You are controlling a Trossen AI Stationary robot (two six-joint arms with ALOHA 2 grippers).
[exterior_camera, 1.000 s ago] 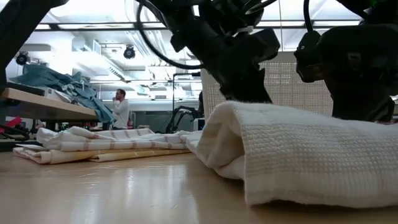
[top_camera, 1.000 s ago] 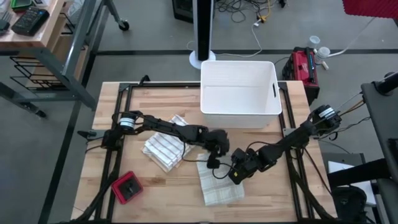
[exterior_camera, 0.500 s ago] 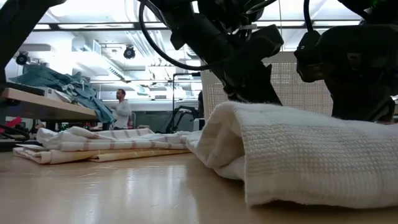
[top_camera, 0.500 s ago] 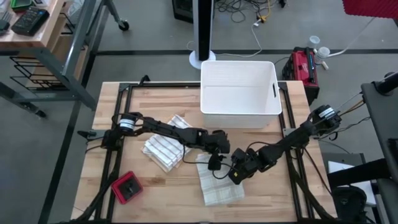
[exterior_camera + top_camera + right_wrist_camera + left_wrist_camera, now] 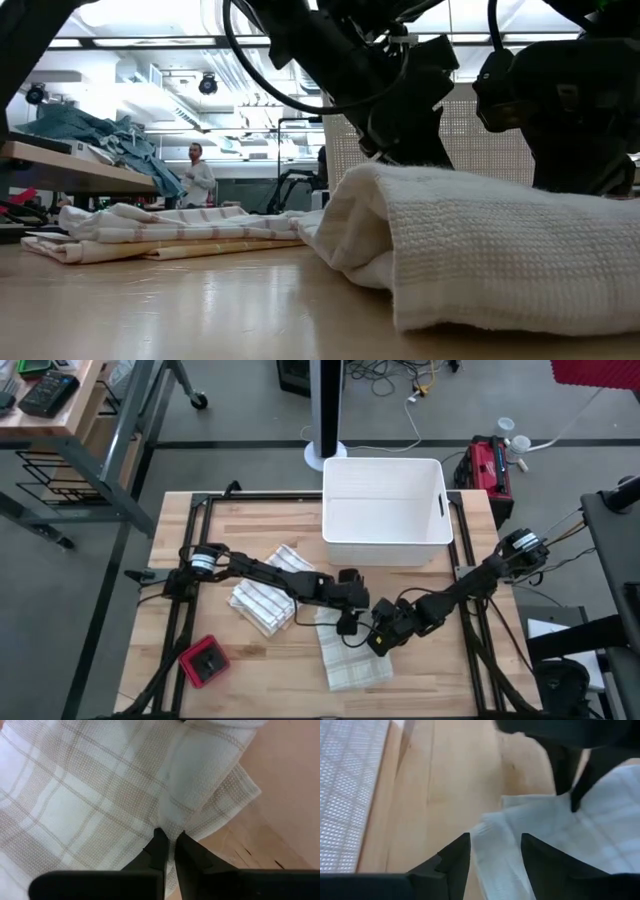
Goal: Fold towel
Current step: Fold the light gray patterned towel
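The checked towel [image 5: 352, 655] lies near the desk's [image 5: 250, 680] front edge, right of its middle. My left claw [image 5: 495, 855] hangs over its rear corner, fingers spread, holding nothing. My right claw [image 5: 169, 845] presses on the cloth, fingers nearly together, pinching a fold. The towel's near end fills the low view, hiding the fingertips. A second, striped towel [image 5: 268, 598] lies mid-desk.

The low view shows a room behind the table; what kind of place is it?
Probably a robotics lab or workshop: a workbench piled with cloth, a person standing far back, and ceiling lights.
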